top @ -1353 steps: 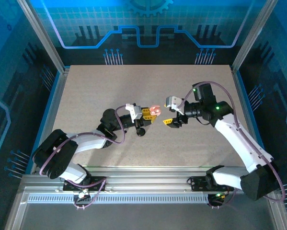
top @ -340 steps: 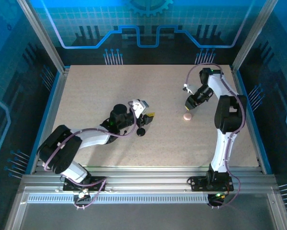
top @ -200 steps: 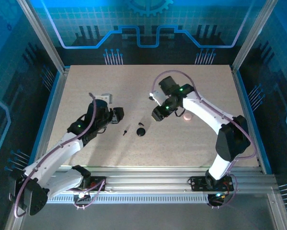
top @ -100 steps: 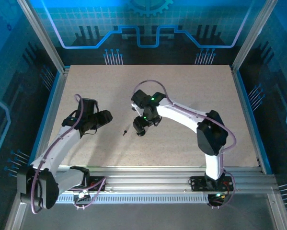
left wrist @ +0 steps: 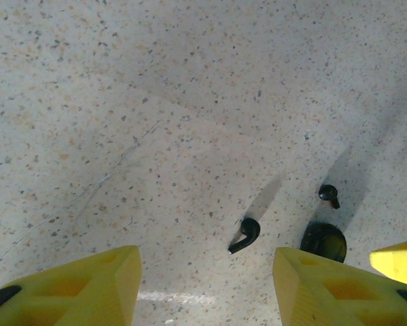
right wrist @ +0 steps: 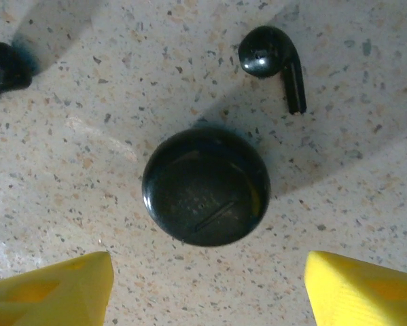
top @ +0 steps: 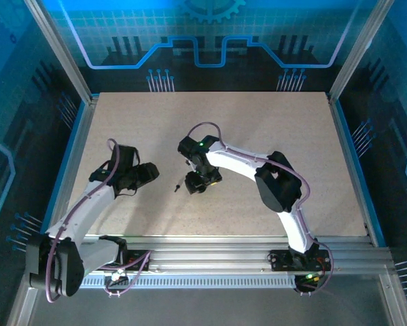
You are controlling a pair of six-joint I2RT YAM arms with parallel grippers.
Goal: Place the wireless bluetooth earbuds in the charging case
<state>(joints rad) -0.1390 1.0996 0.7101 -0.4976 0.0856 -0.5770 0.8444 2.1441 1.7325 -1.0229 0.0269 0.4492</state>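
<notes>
Close up, the right pincer gapes empty over the black case, earbud just beside; left pincer open too.

The round case looks like smooth black plastic, satin with faint scuffs; the earbud at its one o'clock is glossier black plastic. The table is matt, speckled and stone-like, and the yellow fingers look like dull plastic.

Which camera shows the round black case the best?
The right wrist camera: the round black case sits big and sharp in the middle. The left wrist camera shows it small near the bottom edge. From the top camera, the right gripper hangs over it and hides it.
</notes>
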